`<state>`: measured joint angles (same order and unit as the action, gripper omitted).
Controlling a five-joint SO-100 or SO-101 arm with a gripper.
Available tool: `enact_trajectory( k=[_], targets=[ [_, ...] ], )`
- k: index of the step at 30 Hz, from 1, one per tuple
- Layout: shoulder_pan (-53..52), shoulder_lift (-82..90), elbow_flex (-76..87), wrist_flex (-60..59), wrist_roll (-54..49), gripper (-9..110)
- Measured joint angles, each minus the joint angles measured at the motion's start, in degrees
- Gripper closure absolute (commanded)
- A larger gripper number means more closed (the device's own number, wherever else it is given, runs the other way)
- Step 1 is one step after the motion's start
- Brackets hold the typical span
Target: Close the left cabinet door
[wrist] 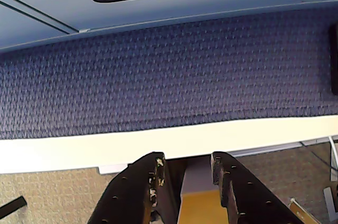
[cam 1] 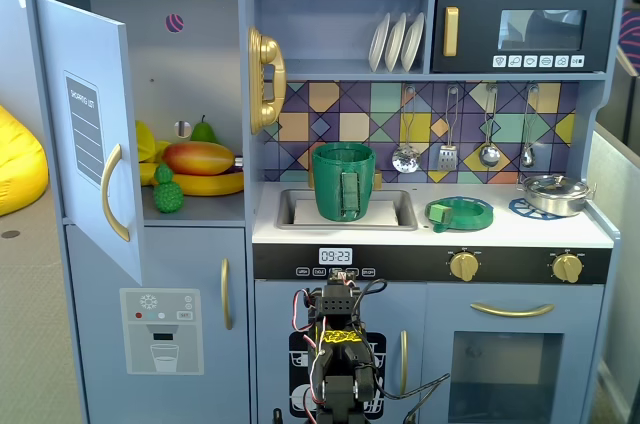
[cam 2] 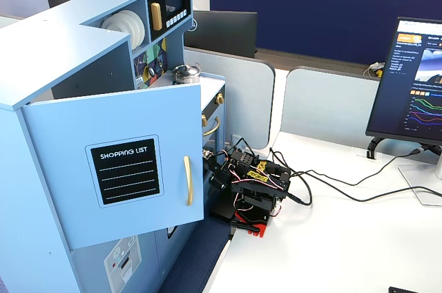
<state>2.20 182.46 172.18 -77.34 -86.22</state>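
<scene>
Left cabinet door (cam 2: 121, 168) stands swung wide (fruit shelf exposed), awaiting a push; the arm (cam 2: 252, 184) sits folded at the bench's (cam 2: 345, 238) left edge, claw (wrist: 186, 174) shut, empty.

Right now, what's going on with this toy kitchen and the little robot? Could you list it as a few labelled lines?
Door with the shopping list: swung wide open, gold handle facing out.
Shelf behind it: toy fruit on view.
Sink: holds a green pot.
Robot arm: folded low in front of the kitchen, away from the door.
Gripper: shut, empty, pointing down at a blue mat.
</scene>
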Motion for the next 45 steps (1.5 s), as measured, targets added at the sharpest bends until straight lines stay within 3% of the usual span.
enact_trajectory(
  k=[15,19,25,45],
  targets=[
    [2.9,0.0,0.0,0.0,-0.1,101],
    [11.6,-0.2,0.0,2.2,-0.3,101],
    [25.8,-0.3,-3.4,15.3,-6.0,101],
    [60.6,-14.2,-38.7,38.1,-26.7,101]
  ],
)
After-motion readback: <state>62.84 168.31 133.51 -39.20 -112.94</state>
